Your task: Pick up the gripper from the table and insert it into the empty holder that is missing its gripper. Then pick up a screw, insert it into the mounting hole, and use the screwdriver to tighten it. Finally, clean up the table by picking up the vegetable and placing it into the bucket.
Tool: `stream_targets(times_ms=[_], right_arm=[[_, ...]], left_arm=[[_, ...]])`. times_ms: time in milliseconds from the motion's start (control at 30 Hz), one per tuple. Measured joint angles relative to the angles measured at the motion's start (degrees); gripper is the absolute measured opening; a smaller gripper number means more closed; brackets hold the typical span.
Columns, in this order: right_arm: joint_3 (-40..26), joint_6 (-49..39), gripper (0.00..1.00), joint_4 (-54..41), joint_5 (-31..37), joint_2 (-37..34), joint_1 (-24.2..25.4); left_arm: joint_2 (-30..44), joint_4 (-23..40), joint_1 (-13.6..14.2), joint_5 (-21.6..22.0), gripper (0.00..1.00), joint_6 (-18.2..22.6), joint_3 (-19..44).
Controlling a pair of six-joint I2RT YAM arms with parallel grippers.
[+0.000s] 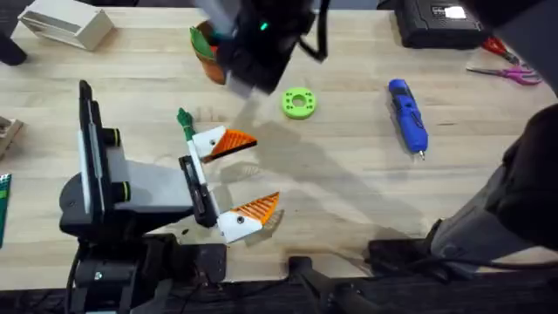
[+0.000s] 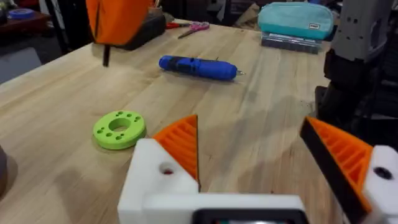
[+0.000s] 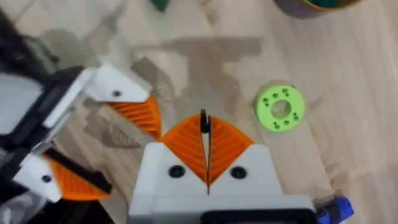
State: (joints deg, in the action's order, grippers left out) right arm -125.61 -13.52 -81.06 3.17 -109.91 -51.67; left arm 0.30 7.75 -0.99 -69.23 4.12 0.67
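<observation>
At the table's [image 1: 349,201] eight o'clock the left gripper [image 1: 246,177] stands open, orange pads on both fingers, the vegetable [image 1: 184,119] just beside it at eleven. The right gripper [image 3: 204,124] hovers closed on a small black screw. Likely the screw step: the next move is to insert the screw into the mounting hole, then use the screwdriver [image 1: 407,114] at two o'clock.

The left arm is lying low over the table from its base at seven o'clock, its wrist level, and the left gripper [image 1: 242,180] is pointing toward three o'clock with its orange-padded fingers [image 2: 180,142] spread wide apart. The right arm is rising high toward twelve o'clock, the right gripper [image 3: 204,146] pointing downward, its pads pressed together.
</observation>
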Motion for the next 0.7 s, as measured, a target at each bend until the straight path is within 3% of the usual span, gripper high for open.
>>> stream_targets(times_ms=[167,400,700], right_arm=[[-2.3,-2.58,0.007,-1.52,-2.51,0.01,-3.48],[-3.94,-7.17,0.007,-5.37,-6.5,0.02,-5.13],[-3.94,-9.27,0.007,-4.43,-6.73,-0.11,-5.71]], left_arm=[[0.01,0.0,0.0,0.0,0.985,0.0,0.0],[0.0,0.0,0.0,0.0,0.985,0.0,0.0],[0.0,0.0,0.0,0.0,0.985,0.0,0.0]])
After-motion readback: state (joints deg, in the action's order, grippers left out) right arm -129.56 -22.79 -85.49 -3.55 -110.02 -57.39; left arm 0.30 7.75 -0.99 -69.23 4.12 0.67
